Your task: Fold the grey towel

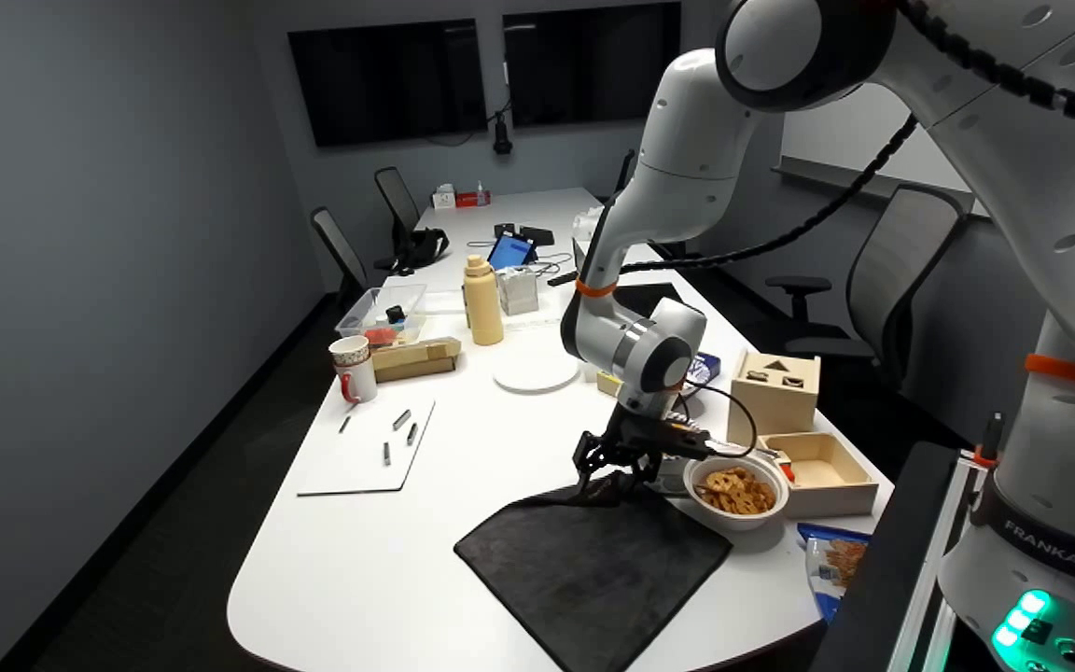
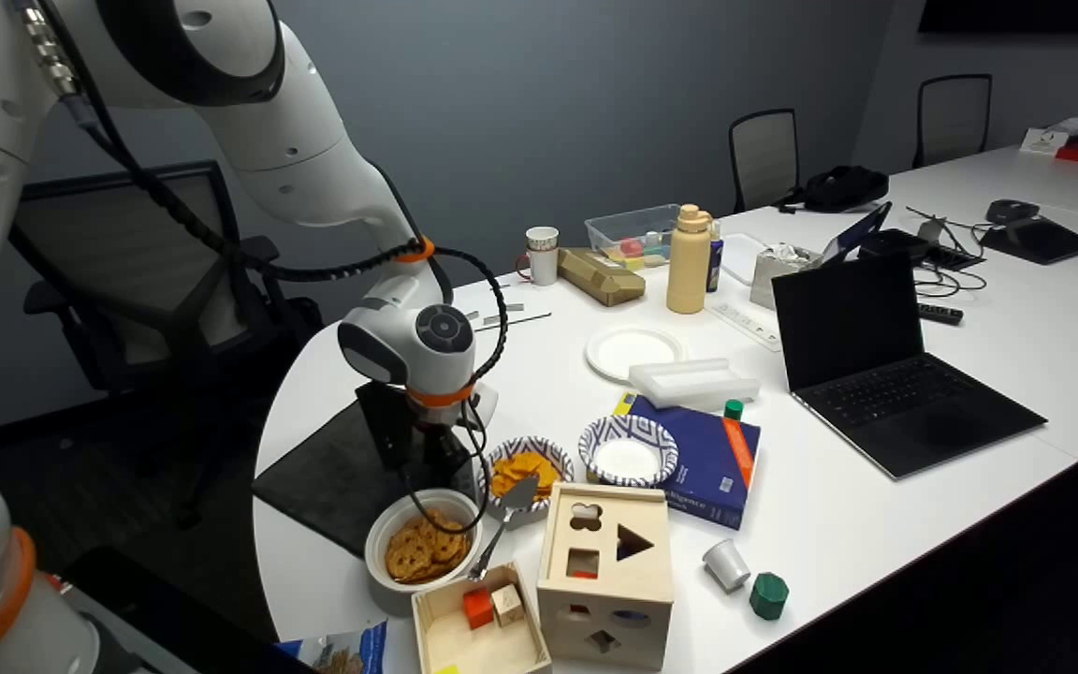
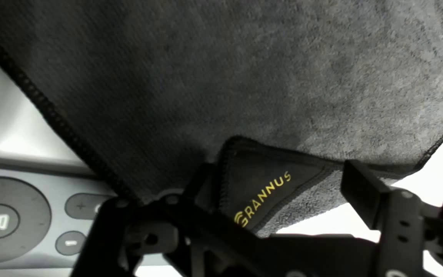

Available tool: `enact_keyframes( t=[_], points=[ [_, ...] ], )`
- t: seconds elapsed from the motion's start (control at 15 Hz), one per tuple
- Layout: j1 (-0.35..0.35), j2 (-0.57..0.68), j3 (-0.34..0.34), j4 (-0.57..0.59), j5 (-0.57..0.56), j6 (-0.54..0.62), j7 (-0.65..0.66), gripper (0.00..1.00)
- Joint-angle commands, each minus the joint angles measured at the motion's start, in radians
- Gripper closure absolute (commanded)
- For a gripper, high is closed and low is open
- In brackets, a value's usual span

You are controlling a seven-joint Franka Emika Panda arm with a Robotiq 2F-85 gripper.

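The dark grey towel lies spread on the white table near its front edge in both exterior views. In the wrist view the towel fills most of the picture. One corner is turned over onto it and shows a black label with yellow letters. My gripper is low over the towel's far corner, pointing down. In the wrist view its two fingers stand wide apart, with the turned-over corner between them. It is open. In an exterior view its fingers show below the wrist.
A grey remote lies beside the towel's edge. A white bowl of crackers stands close to the gripper, with a chip bowl behind it. A wooden tray, a shape box and a snack bag are nearby.
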Motion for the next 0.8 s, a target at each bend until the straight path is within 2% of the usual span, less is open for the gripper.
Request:
enact_keyframes(
  t=[0.0,0.33,0.6,0.67,0.73],
  points=[
    [0.002,0.015,0.003,0.016,0.044,0.023,0.001,0.47],
    [0.008,0.009,0.003,0.009,0.079,0.057,0.005,0.84],
    [0.007,0.014,0.003,0.012,0.095,0.065,0.010,0.93],
    [0.007,0.017,0.003,0.014,0.096,0.065,0.012,0.88],
    [0.007,0.019,0.004,0.016,0.095,0.062,0.014,0.96]
  ],
)
